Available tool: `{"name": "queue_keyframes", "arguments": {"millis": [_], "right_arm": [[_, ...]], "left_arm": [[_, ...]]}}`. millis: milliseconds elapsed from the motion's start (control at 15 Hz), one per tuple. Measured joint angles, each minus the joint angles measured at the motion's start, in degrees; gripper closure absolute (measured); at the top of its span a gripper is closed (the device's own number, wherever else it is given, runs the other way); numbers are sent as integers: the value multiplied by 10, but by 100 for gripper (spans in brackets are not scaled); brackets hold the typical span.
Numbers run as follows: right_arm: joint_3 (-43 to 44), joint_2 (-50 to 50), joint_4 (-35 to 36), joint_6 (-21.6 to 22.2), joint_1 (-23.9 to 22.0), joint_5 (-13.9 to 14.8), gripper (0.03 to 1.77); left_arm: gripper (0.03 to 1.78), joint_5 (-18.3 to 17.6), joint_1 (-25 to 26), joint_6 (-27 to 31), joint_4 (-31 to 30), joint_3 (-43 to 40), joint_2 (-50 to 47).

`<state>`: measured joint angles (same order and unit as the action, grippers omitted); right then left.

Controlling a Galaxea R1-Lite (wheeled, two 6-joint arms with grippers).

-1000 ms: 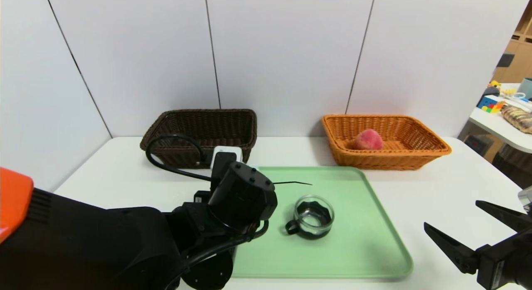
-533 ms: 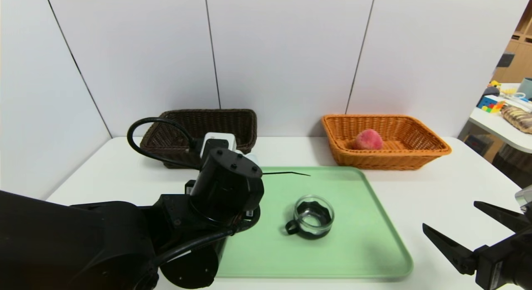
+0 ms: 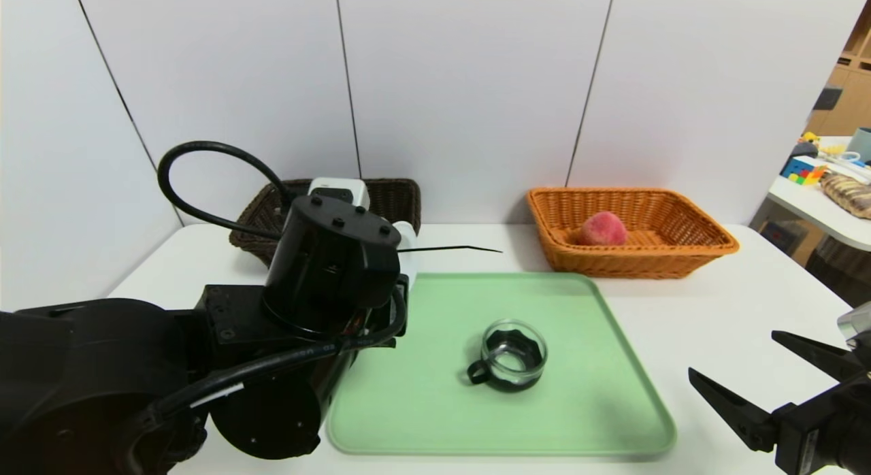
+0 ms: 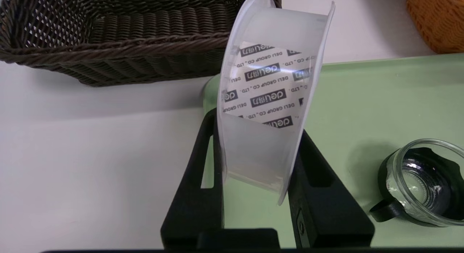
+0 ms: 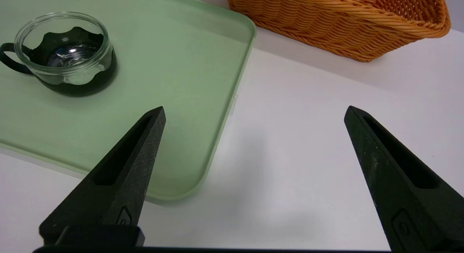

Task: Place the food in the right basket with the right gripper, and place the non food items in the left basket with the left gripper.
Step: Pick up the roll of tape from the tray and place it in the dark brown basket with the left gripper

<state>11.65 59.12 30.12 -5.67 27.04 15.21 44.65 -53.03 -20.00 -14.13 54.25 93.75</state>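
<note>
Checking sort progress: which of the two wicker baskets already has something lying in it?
The orange-tan basket on the right: the peach lies inside it. The dark brown basket, seen from the left wrist, shows only bare weave.

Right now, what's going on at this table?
The left gripper has its jaws clamped on the white tape roll, held above the table between the green tray and the dark basket. The peach already sits in the orange basket. The glass cup is still on the tray. The right gripper is parked over the table beside the tray, jaws wide open and empty.
</note>
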Motion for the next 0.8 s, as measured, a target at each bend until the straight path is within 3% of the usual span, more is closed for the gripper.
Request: {"name": "queue_keyframes", "arguments": {"millis": [333,800], "right_arm": [[-3,0,0,0,0,0,10],[-4,0,0,-1,0,0,10]], "left_arm": [[131,1,12,29,13,39,-14],[131,-16,82,83,9,83,-18]]}}
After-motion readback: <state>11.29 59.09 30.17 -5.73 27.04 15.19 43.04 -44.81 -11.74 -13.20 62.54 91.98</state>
